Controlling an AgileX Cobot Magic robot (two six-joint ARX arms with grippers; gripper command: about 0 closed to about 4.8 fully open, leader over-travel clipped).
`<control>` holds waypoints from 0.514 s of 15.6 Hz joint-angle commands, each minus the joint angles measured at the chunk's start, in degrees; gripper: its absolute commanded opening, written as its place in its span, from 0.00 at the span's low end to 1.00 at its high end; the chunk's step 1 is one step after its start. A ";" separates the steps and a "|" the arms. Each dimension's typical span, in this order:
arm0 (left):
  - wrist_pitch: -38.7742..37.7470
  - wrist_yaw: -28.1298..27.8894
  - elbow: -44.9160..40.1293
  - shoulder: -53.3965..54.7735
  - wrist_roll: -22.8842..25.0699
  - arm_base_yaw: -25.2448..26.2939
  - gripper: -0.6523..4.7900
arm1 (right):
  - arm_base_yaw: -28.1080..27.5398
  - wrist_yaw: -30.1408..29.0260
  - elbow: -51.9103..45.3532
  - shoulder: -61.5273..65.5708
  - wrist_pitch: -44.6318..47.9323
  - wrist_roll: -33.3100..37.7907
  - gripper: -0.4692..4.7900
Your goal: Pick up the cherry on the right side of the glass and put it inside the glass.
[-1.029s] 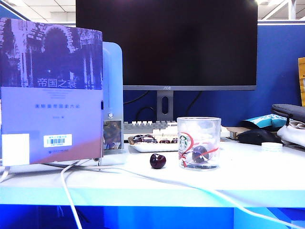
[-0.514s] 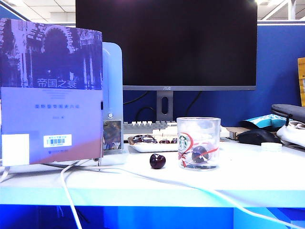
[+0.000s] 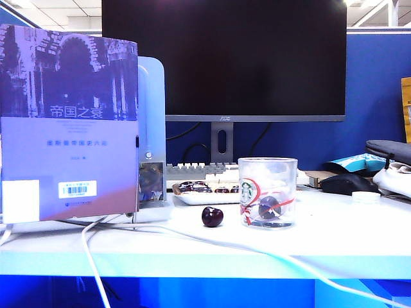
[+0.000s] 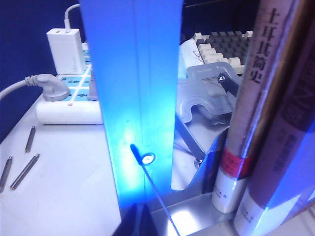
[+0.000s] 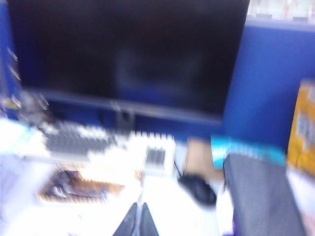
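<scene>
the small glossy dark maroon cherry [image 3: 270, 206] already lies inside the short clear straight-sided tumbler [image 3: 268, 192], with a rounder dark cherry [image 3: 212, 216] on the white desk [image 3: 334, 240] just left of it. so the step in hand reads as pulling clear: the right gripper [image 5: 138, 220], shut and holding nothing, should move away without clipping the thin smooth glass rim. the left gripper [image 4: 140, 219] sits parked far left behind an upright book [image 3: 69, 122]; whether it is open i cannot tell.

Dark cherry [image 3: 270, 206] lying inside upright clear logo-printed glass [image 3: 268, 192], on the table
</scene>
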 commanded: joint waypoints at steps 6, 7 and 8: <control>-0.70 0.37 -0.04 -0.20 0.26 0.04 0.11 | -7.13 -2.10 -27.52 -11.15 7.39 7.39 0.09; -0.70 0.37 -0.04 -0.20 0.26 0.04 0.11 | -8.11 -2.10 -28.76 -12.72 9.33 7.37 0.09; -0.70 0.39 -0.04 -0.20 0.26 0.04 0.11 | -9.55 -2.10 -29.57 -12.46 10.95 7.34 0.09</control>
